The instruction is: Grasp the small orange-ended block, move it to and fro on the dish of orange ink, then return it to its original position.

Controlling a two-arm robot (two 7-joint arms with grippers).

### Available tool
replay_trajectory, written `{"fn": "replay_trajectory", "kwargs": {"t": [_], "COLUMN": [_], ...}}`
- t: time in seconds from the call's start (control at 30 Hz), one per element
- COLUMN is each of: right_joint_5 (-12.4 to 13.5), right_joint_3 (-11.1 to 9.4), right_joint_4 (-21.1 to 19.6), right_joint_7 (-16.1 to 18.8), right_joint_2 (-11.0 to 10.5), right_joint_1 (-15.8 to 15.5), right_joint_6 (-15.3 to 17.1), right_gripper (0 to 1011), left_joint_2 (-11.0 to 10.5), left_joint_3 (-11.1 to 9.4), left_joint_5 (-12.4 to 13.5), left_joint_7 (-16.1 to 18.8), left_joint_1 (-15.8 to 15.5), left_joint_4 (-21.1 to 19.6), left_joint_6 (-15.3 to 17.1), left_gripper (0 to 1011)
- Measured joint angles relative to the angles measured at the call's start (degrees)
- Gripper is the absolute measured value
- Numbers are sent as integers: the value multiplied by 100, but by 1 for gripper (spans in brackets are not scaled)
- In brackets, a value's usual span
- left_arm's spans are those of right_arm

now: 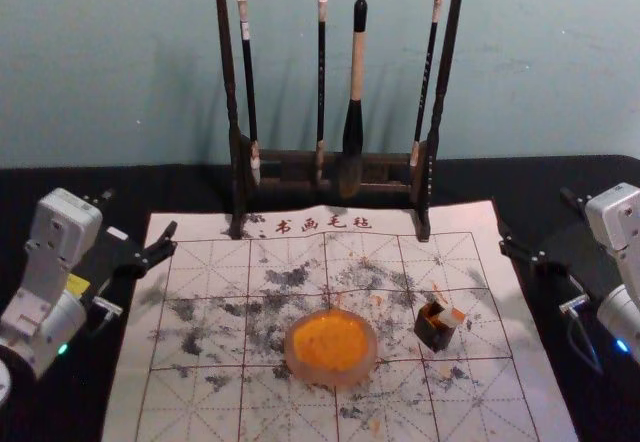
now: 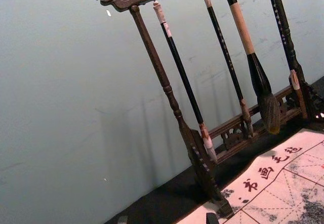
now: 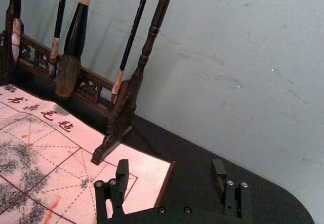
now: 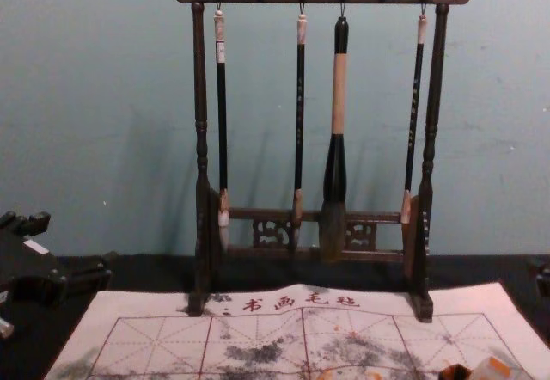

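Block with the orange end, tilted at the top of a small dark box, and that's our target! Inside the box or just leaning on it? Can't tell. The box probably props it with an end up for a pick, and marks the place to bring it back to.

Just beside, towards the robot's left, sits the dish of orange ink, near enough for a short carry, I'd say. All three are on the marked mat, with the brush rack standing behind.

Out to the flanks: right gripper at the mat's far right side, jaws spread wide, nothing between them; left gripper opposite, also wide and empty. The right looks the likelier picker, being on the block's side.

Now the angles! Head view gives us the round dish and its ink from above; chest view offers the block's slant from the side, low down. Right wrist view adds the facing fingers, plainly apart, with orange smears on the mat beyond.
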State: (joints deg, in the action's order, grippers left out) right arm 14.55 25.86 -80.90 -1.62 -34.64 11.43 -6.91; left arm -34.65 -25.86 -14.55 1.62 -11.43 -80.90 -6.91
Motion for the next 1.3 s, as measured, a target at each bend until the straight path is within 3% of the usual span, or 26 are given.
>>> {"fn": "replay_trajectory", "kwargs": {"t": [1.3], "right_joint_5": [0], "right_joint_3": [0], "right_joint_4": [0], "right_joint_7": [0], "right_joint_2": [0], "right_joint_1": [0], "right_joint_6": [0], "right_gripper": [1003], "left_joint_2": [0], "left_joint_3": [0], "left_joint_5": [0], "left_joint_7": [0], "left_joint_1": [0], "left_joint_4": [0], "left_joint_6": [0], "left_gripper": [1001]}}
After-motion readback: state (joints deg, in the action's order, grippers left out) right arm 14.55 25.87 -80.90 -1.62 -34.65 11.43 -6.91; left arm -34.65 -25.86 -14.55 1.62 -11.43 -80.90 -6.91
